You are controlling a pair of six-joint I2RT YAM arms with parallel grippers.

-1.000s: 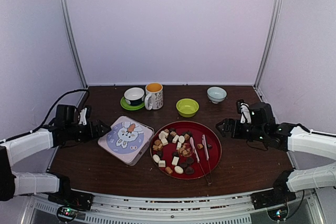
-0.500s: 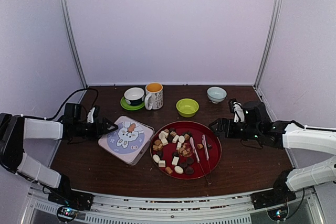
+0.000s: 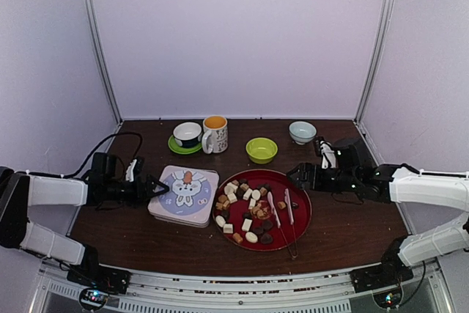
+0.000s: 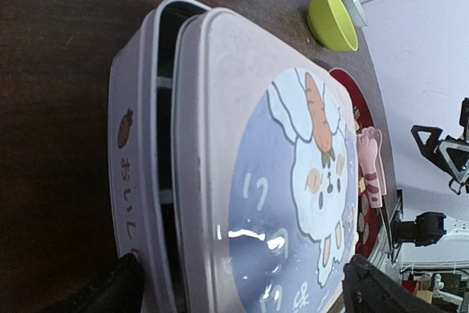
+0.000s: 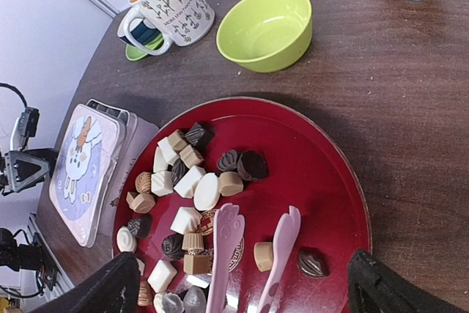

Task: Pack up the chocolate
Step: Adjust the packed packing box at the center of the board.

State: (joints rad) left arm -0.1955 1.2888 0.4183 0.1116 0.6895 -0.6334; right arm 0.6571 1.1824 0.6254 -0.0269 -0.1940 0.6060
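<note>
The left gripper [image 3: 156, 188], jaws spread wide, sat at nine o'clock of the tin [image 3: 183, 197] and would do best to straddle its skewed lid [image 4: 278, 144] squarely before closing, while the right gripper [image 3: 297, 174], likewise spread, hovered at two o'clock of the red tray [image 3: 304, 207] holding the chocolate [image 3: 245, 207].

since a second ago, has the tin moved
Yes. The tin has slid right and turned squarer, closing on the red tray, judged against the mug.
</note>
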